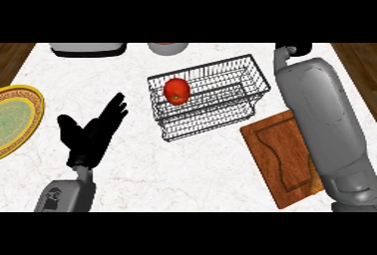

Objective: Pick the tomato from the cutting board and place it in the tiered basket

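Tomato [177, 91] is inside the tiered basket [250, 74], in the upper tier toward its left end, close to the left wire wall; nothing is gripping it. The basket sits mid-counter, black wire, tilted slightly in view, lower tier visible beneath and in front. Cutting board [276, 144] lies just right of and below the basket, wooden, its top-left corner near the basket's lower right corner; I can't tell if they touch. The board has nothing on its visible part. The right forearm [324, 114] runs up along the right side of the view, covering the board's right edge and reaching past the basket's right end. Right hand [294, 50] barely shows at the top of that arm, just a dark bit near the upper band; can't tell whether its fingers are spread or curled. Left hand [92, 132] is at lower left over bare counter [191, 169], fingers straight and fanned upward, thumb out to the left, holding nothing, well apart from the basket. Yellow-rimmed plate [22, 122] is cut off at the left edge, beside the left hand. At the top edge: a grey appliance [87, 49] upper left, and a round container [168, 48] just above the basket, both cropped.
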